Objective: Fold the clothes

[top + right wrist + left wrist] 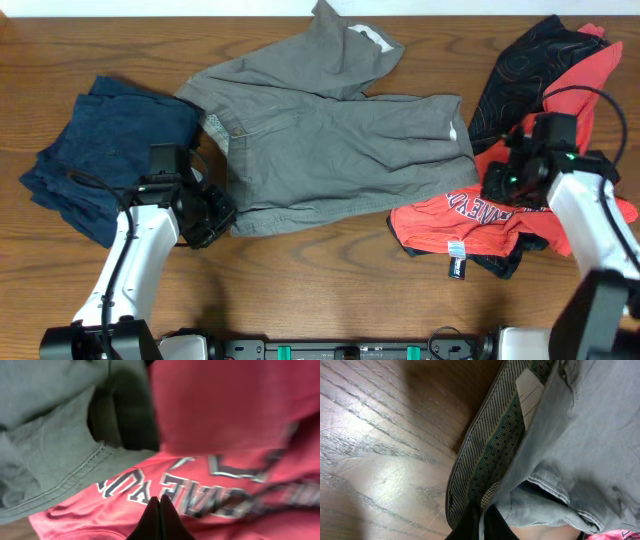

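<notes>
My left gripper [208,216] is at the near corner of the shorts [330,140]. In the left wrist view its fingers are pressed together, and the waistband [490,450] runs straight out from the tips. I take them to be pinching its edge. The white label [529,390] sits further up that band, and bare table [375,460] lies off to the fingers' left.

My right gripper [496,185] is also closed, tips meeting, and I see nothing between them. It hangs over the red shirt [235,415], whose lettering lies just ahead of the tips. The shorts' leg hem is up and to the left of them, close but not in the grip.

As for progress, the shorts lie in the middle between my two grippers, mostly spread flat. One leg is thrown across at the far side, but there is no proper fold in them yet. The navy one [100,150], outboard of my left fingers, looks roughly folded. I can't say it is neatly folded. The red shirt and the black one [520,60] beyond my right fingers are a heap. I judge most of the job is left.
</notes>
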